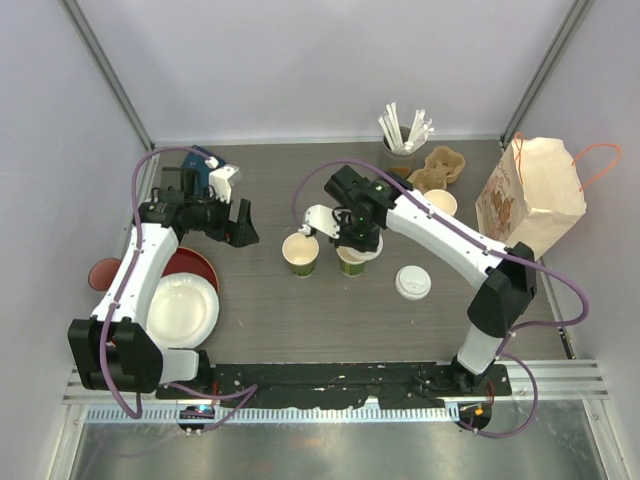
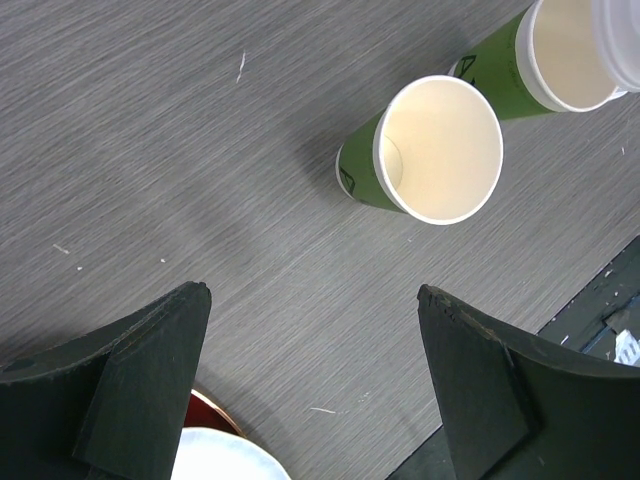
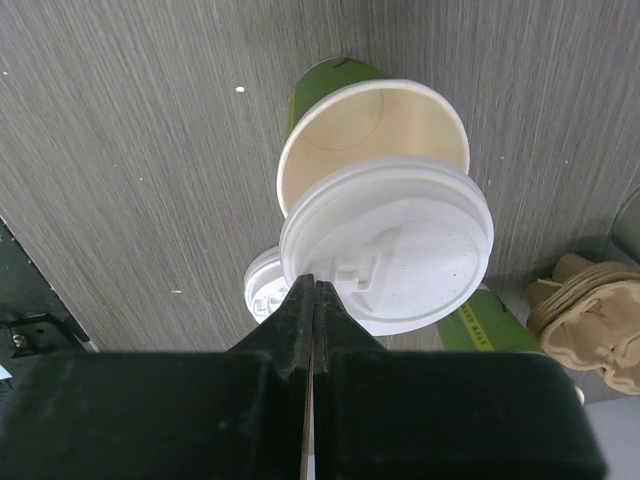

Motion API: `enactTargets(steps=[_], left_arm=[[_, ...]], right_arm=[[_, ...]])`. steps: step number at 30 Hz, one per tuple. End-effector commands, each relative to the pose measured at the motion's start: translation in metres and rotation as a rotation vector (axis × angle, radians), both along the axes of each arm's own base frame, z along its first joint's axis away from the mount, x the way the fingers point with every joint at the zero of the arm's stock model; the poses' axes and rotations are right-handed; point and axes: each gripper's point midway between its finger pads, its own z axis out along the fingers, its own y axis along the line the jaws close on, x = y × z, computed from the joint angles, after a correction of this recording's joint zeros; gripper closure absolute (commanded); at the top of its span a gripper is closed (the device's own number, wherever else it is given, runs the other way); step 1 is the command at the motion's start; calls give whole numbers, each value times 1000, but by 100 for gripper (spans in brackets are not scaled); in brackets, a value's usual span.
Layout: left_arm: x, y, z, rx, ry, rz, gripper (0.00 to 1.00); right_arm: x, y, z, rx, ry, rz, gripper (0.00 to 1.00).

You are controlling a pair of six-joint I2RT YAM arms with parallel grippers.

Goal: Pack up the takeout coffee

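Grey wood-grain table (image 1: 300, 330), white walls behind. Item: white lid (image 3: 400, 250), pinched at its rim by the right gripper (image 3: 315, 285), whose fingers are pressed together. The lid is held flat above one upright green cup (image 3: 365, 130) and overlaps only the rim nearest the gripper; the open mouth lies just beyond the fingertips. Left gripper (image 1: 240, 224) is spread and empty, near the second cup (image 1: 299, 256). Cup markings and the bag (image 1: 530, 190) print cannot be read.

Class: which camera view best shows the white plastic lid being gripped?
The right wrist view: the white plastic lid sits mid-frame, pinched at its rim by shut jaws. Top external mostly hides it under the right arm; left wrist catches only its edge.
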Motion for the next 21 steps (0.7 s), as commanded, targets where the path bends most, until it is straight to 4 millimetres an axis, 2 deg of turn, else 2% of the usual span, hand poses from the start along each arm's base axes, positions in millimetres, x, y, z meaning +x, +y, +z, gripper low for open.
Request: enactTargets(steps=[1,10,21], left_arm=[[3,-3,15,-19,-30,-2,11],[3,-4,13,-19,-26,-5,11],[2,-2,12,-10,-34,-9,11]], right_arm=[[8,9,15,20,-42,-23,99],[12,22,-3,23,3,16,99],[12,33,-10,20,13,44,99]])
